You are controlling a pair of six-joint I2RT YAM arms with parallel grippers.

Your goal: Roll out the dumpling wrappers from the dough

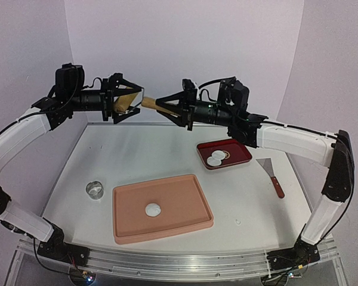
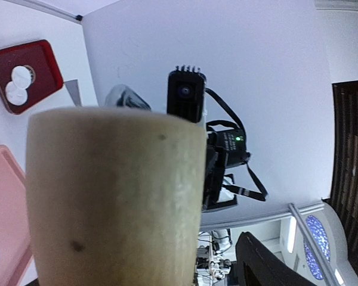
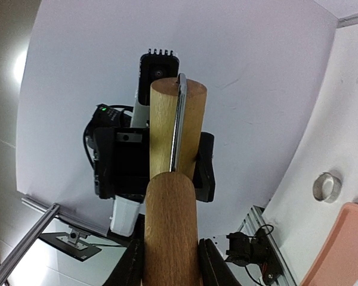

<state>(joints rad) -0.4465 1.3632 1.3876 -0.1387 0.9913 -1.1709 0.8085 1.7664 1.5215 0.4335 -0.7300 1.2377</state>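
A wooden rolling pin (image 1: 138, 102) hangs high above the table between both grippers. My left gripper (image 1: 124, 101) is shut on its pale end, which fills the left wrist view (image 2: 113, 196). My right gripper (image 1: 161, 105) is shut on the other wooden handle (image 3: 170, 232). A thin metal rod (image 3: 176, 125) joins the two wooden parts. The dough (image 1: 153, 209) is a small round white blob on the pink tray (image 1: 185, 217). Two dumpling wrappers (image 1: 216, 158) lie in the red tray (image 1: 241, 156), which also shows in the left wrist view (image 2: 45, 59).
A metal ring cutter (image 1: 95, 189) stands on the table left of the pink tray and also shows in the right wrist view (image 3: 326, 186). A scraper with a red handle (image 1: 272, 174) lies right of the red tray. White walls close in the back and sides.
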